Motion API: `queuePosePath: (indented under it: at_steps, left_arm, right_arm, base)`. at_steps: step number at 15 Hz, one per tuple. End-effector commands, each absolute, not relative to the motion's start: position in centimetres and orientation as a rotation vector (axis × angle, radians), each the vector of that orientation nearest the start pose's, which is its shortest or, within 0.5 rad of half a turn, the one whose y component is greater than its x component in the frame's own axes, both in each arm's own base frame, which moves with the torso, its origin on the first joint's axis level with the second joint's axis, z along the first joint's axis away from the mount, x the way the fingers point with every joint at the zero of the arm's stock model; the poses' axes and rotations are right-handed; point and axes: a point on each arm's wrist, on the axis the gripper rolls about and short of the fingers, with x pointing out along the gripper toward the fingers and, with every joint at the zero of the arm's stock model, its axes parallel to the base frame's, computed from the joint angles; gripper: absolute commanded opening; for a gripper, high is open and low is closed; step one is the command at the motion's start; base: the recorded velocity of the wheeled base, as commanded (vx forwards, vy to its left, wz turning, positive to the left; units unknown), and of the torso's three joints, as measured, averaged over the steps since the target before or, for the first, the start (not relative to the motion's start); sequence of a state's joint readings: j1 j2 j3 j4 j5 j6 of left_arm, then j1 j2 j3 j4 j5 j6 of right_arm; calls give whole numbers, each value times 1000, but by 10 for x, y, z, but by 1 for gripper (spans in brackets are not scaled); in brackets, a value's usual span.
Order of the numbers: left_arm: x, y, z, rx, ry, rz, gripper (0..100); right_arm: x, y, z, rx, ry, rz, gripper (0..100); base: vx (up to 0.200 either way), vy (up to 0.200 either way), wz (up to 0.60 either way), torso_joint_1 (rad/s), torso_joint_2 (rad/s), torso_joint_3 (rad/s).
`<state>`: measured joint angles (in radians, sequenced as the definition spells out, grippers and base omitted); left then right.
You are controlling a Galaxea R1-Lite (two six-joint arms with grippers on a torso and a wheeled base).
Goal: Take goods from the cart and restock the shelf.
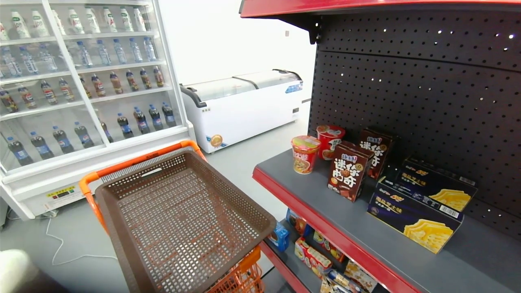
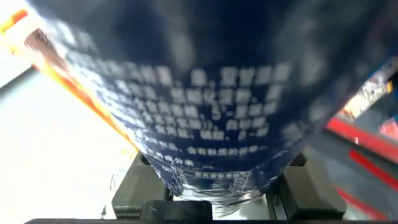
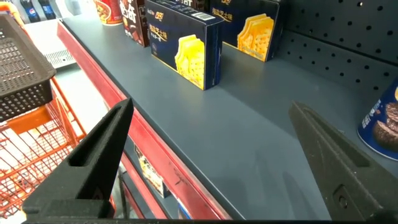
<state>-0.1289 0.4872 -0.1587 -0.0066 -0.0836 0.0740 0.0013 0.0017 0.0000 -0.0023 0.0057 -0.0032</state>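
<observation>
A dark blue package (image 2: pixel 205 93) with white print sits very close in the left wrist view, and my left gripper (image 2: pixel 217 190) is shut on its lower end. My right gripper (image 3: pixel 211 109) stands open above the grey shelf board (image 3: pixel 249 143), nothing between its fingers. On that board stand two dark blue boxes (image 3: pixel 186 46) with yellow pictures, also in the head view (image 1: pixel 415 211). Beside them are brown boxes (image 1: pixel 348 171) and red cup noodles (image 1: pixel 304 154). The brown cart basket (image 1: pixel 183 211) has nothing in it.
A blue round pack (image 3: pixel 382 124) stands on the board near the black pegboard back (image 1: pixel 427 101). The shelf's red front edge (image 1: pixel 325 228) faces the orange cart frame (image 1: pixel 91 183). Lower shelves hold several snack packs (image 1: pixel 313 256). A drinks fridge (image 1: pixel 81 81) and a chest freezer (image 1: pixel 244 106) stand behind.
</observation>
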Motion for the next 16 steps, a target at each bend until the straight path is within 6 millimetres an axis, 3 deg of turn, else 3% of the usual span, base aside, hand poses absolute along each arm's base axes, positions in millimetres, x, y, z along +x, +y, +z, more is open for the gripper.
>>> queuePosePath:
  at_steps: [1,12,16]
  left_arm:
    - [-6,-1,129,77,180,-218,0]
    - [-8,-1,130,76,160,-206,0]
    - [-9,0,121,75,174,-207,0]
  right_arm:
    - [-23,0,76,-3,-2,8,100]
    - [-23,0,76,-3,-2,8,100]
    - [-23,0,76,-3,0,8,100]
  base:
    - [0,0,-600,-2,-2,2]
    - [0,0,-600,2,2,2]
    - [0,0,-600,2,2,1]
